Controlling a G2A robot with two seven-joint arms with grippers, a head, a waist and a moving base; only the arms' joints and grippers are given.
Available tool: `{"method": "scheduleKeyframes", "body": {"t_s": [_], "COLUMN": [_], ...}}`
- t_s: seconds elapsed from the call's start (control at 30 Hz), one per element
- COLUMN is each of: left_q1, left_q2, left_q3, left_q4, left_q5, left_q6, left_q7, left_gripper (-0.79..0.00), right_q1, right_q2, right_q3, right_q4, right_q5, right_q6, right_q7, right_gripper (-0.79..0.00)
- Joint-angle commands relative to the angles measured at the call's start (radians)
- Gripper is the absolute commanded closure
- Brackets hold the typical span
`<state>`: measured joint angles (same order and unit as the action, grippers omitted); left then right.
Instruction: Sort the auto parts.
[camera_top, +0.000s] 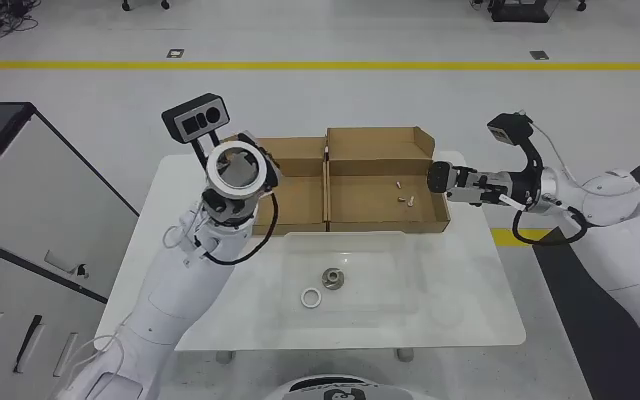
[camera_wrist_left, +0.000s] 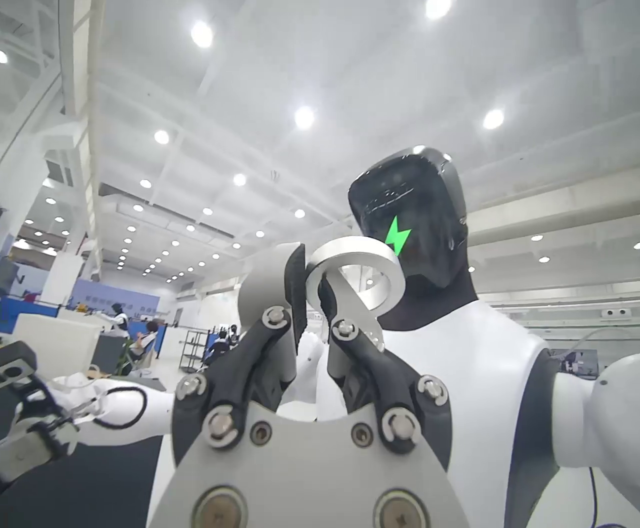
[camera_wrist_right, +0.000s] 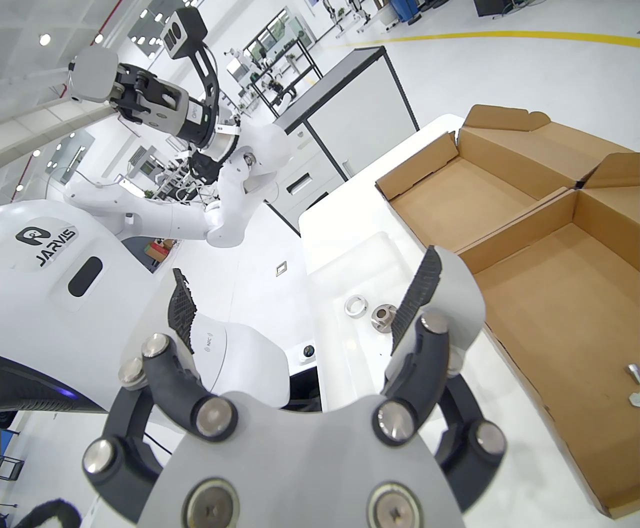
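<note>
My left gripper (camera_wrist_left: 312, 280) is raised high above the table's left side, pointing upward, and is shut on a large silver ring (camera_wrist_left: 355, 272), one finger outside its wall and one inside. From above, that ring (camera_top: 240, 168) faces the camera. My right gripper (camera_wrist_right: 305, 295) is open and holds nothing; it hovers at the right edge of the right cardboard box (camera_top: 385, 200). Three small bolts (camera_top: 402, 192) lie in that box. A clear tray (camera_top: 380, 290) at the front holds a white ring (camera_top: 312, 298) and a metal flanged hub (camera_top: 331, 277).
The left cardboard box (camera_top: 295, 190) sits beside the right one, partly under the raised left arm. Both stand at the back of the white table (camera_top: 170, 220). A grey cabinet (camera_top: 50, 200) stands off the table's left side.
</note>
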<state>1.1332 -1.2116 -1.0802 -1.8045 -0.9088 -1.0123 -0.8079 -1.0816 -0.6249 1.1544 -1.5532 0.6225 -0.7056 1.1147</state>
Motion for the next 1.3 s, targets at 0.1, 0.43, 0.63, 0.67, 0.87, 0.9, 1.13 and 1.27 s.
{"method": "scheduleKeyframes", "body": {"t_s": [0.1, 0.43, 0.63, 0.67, 0.87, 0.9, 1.13, 1.27], "left_q1": [-0.001, 0.003, -0.009, -0.014, -0.008, -0.010, -0.014, -0.034], "left_q2": [-0.003, -0.003, -0.009, -0.010, -0.015, -0.015, -0.015, -0.013], "left_q3": [-0.002, -0.014, -0.044, -0.051, -0.052, -0.053, -0.054, -0.055], "left_q4": [-0.003, 0.006, 0.051, 0.049, 0.062, 0.064, 0.101, 0.139], "left_q5": [-0.027, 0.012, 0.275, 0.334, 0.599, 0.638, 0.879, 0.961], "left_q6": [0.000, 0.038, 0.155, 0.177, 0.320, 0.336, 0.434, 0.484], "left_q7": [0.000, 0.025, 0.131, 0.152, 0.252, 0.261, 0.305, 0.289], "left_gripper": [0.000, 0.000, 0.000, 0.000, 0.000, 0.000, 0.000, 0.000], "right_q1": [0.000, 0.000, 0.000, 0.000, 0.000, 0.000, 0.000, 0.000], "right_q2": [0.000, 0.000, 0.000, 0.000, 0.000, 0.000, 0.000, 0.000], "right_q3": [0.000, 0.000, 0.000, 0.000, 0.000, 0.000, 0.000, 0.000], "right_q4": [0.000, 0.000, 0.000, 0.000, 0.000, 0.000, 0.000, 0.000], "right_q5": [0.000, 0.000, 0.000, 0.000, 0.000, 0.000, 0.000, 0.000], "right_q6": [0.000, 0.000, 0.000, 0.000, 0.000, 0.000, 0.000, 0.000], "right_q7": [0.000, 0.000, 0.000, 0.000, 0.000, 0.000, 0.000, 0.000], "right_gripper": [-0.785, -0.785, -0.785, -0.785, -0.785, -0.785, -0.785, -0.785]}}
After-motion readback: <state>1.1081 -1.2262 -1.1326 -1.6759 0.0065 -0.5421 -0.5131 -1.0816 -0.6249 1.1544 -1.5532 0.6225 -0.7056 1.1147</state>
